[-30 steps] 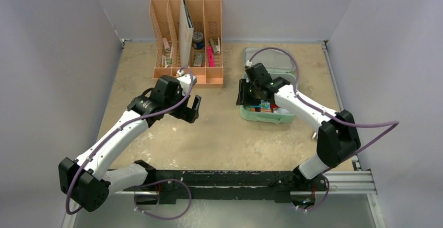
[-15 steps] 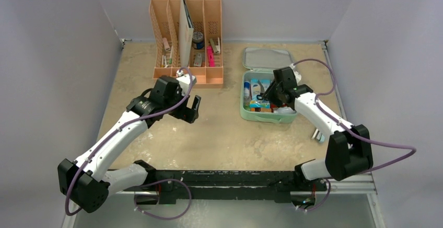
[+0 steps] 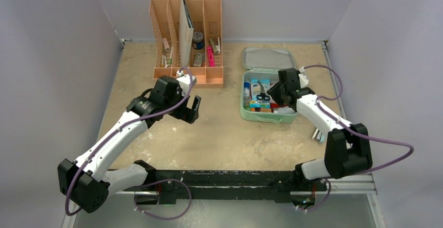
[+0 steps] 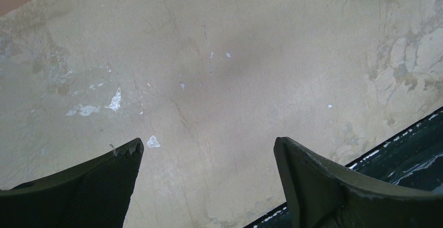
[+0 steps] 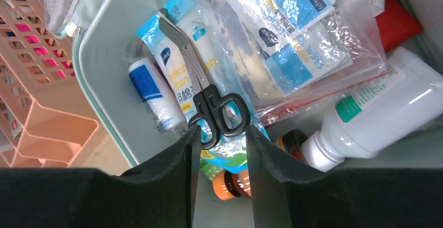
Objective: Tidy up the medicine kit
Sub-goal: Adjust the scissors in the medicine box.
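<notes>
while the lid lay flung back flat toward 12 o'clock, the medicine kit sat open on the table at about 2 to 3 o'clock from the table's middle, with the peach desk organizer well apart from it at 11 o'clock by the back wall. the right gripper hung over the kit's tray from the 3 o'clock side, its jaws partly apart and clamped on nothing that showed. in the right wrist view the right gripper's fingertips pointed down at a pair of black-handled scissors lying on top of the contents, blades toward 11 o'clock and finger rings just beyond the tips. under the scissors lay blue-and-white packets, with a small blue-and-white roll at their 9 o'clock against the tray wall, a clear bag of wipes at 1 o'clock, and a white bottle on its side at 3 o'clock. an orange-capped vial showed at 6 o'clock between the fingers. the left gripper hung above bare table at the kit's 9 o'clock, well apart from it, jaws spread wide and empty; its wrist view caught only a mint corner of the kit at 1 o'clock.
</notes>
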Robot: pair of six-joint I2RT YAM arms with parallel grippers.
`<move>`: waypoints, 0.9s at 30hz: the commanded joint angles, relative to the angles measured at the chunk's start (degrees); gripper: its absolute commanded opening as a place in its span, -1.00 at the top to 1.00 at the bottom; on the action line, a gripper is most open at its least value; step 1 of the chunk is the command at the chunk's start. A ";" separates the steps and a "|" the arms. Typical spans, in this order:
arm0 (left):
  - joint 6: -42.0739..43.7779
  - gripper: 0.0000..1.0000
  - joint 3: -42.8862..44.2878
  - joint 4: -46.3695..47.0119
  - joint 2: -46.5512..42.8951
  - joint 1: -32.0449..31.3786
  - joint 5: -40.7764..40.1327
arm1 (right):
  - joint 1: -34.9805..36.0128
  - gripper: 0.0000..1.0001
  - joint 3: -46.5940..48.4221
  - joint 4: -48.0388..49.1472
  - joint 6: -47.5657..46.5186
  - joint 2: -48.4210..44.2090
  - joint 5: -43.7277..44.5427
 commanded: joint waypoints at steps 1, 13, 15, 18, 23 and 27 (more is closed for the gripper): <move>0.34 -0.91 -0.09 1.16 -1.65 -0.16 -0.40 | -0.27 0.21 -0.31 3.03 3.76 1.75 -0.71; 0.25 -0.91 -0.29 1.33 -2.64 -0.15 -1.32 | -0.49 0.21 -7.06 10.49 9.64 2.38 -1.81; 0.24 -0.91 -0.20 1.33 -2.67 -0.13 -1.35 | -0.50 0.21 -7.58 11.91 9.75 2.44 -2.07; 0.25 -0.91 -0.31 1.33 -2.81 -0.12 -1.35 | -0.50 0.22 -8.00 13.35 9.95 2.65 -2.35; 0.33 -0.91 -0.14 1.28 -2.54 -0.09 -1.13 | -0.59 0.29 -8.14 14.56 10.23 3.24 -2.75; 0.26 -0.91 -0.33 1.22 -2.96 -0.13 -1.50 | -0.61 0.33 -8.46 14.84 10.78 4.01 -2.79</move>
